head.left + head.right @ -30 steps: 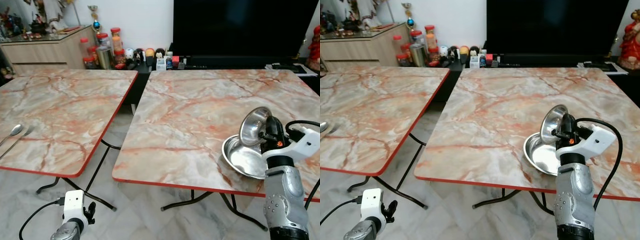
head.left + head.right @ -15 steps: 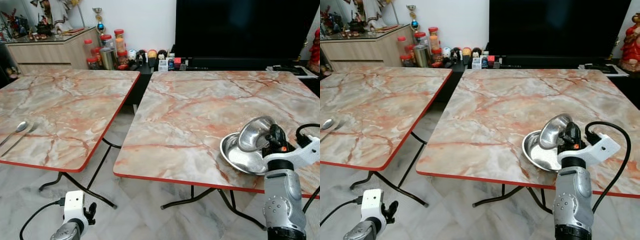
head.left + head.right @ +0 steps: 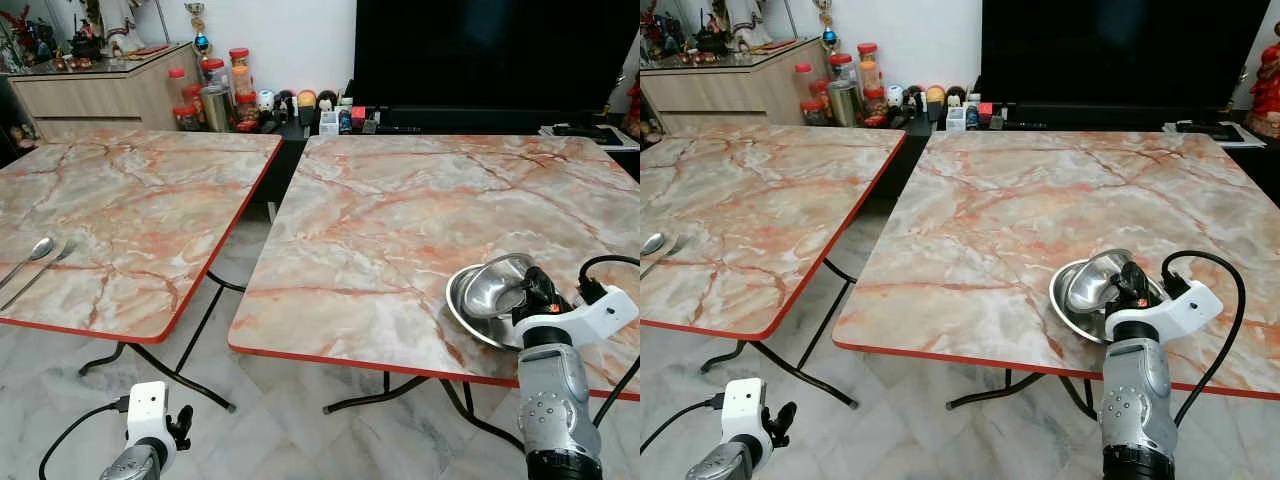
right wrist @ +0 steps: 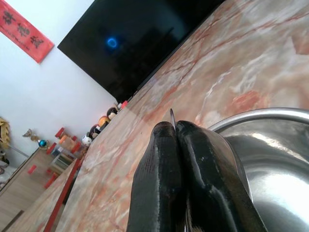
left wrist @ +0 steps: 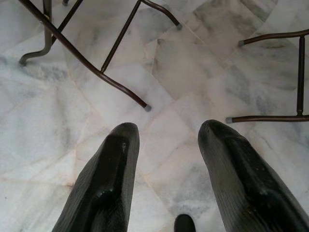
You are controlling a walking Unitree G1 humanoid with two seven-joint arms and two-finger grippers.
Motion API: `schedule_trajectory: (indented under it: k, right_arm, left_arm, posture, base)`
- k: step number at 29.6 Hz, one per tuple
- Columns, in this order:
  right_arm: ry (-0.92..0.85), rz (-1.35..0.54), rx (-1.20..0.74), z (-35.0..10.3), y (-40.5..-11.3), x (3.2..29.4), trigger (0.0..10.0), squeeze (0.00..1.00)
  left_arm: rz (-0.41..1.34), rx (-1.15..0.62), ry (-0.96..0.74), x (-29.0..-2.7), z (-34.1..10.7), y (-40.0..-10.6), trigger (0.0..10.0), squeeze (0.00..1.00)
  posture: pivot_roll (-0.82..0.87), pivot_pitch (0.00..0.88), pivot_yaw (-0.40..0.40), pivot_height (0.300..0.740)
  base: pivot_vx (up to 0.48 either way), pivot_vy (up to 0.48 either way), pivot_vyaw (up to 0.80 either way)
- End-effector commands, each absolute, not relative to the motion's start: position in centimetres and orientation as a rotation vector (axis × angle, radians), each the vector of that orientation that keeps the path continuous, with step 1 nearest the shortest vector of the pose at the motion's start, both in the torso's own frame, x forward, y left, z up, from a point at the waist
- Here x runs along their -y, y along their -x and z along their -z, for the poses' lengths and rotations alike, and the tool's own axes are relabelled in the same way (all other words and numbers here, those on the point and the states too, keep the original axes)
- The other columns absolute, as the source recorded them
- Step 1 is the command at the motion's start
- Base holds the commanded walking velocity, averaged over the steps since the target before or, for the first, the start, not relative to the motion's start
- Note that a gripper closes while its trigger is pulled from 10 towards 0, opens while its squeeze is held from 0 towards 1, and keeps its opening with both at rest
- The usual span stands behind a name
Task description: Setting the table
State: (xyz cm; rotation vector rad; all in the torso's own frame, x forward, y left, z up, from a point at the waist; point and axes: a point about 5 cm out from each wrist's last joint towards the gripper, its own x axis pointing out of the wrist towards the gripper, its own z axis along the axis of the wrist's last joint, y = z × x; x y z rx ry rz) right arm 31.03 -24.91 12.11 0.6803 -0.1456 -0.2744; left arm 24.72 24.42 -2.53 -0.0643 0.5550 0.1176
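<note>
The right pincer (image 3: 520,292), pinching the bowl's (image 3: 492,288) rim, is lowering it from upright into the plate (image 3: 1072,303), so release comes next.

Small steel bowl (image 3: 493,289) tilted, rim pinched in right gripper (image 3: 525,297), held just above shallow steel plate (image 3: 468,318) just below gripper, near table's front edge.

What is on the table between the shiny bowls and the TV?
Nothing. In the left eye view, bare marble table runs from the bowls, pinched by the right hand, to the far edge below the TV.
</note>
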Motion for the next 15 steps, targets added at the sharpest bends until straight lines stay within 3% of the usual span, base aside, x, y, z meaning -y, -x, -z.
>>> schedule_trajectory:
  k: [1, 14, 15]
  right_arm:
    - [-0.691, 0.284, 0.179, -12.8, -30.9, 25.2, 10.0, 0.00]
    - [-0.696, 0.304, 0.118, -11.3, -30.1, 24.7, 10.0, 0.00]
    - [-0.695, 0.301, 0.118, -11.3, -30.2, 24.7, 10.0, 0.04]
  left_arm:
    - [-0.119, -0.564, 0.070, -24.5, 2.6, -24.7, 10.0, 0.00]
    - [-0.114, -0.561, 0.071, -24.2, 2.5, -25.0, 10.0, 0.00]
    - [-0.114, -0.561, 0.071, -24.2, 2.5, -25.0, 10.0, 0.00]
  posture:
    - [-0.01, 0.000, 0.046, 0.740]
    - [-0.01, 0.000, 0.045, 0.740]
    - [-0.01, 0.000, 0.044, 0.740]
  base:
    - [0.000, 0.000, 0.00]
    - [0.000, 0.000, 0.00]
    - [0.000, 0.000, 0.00]
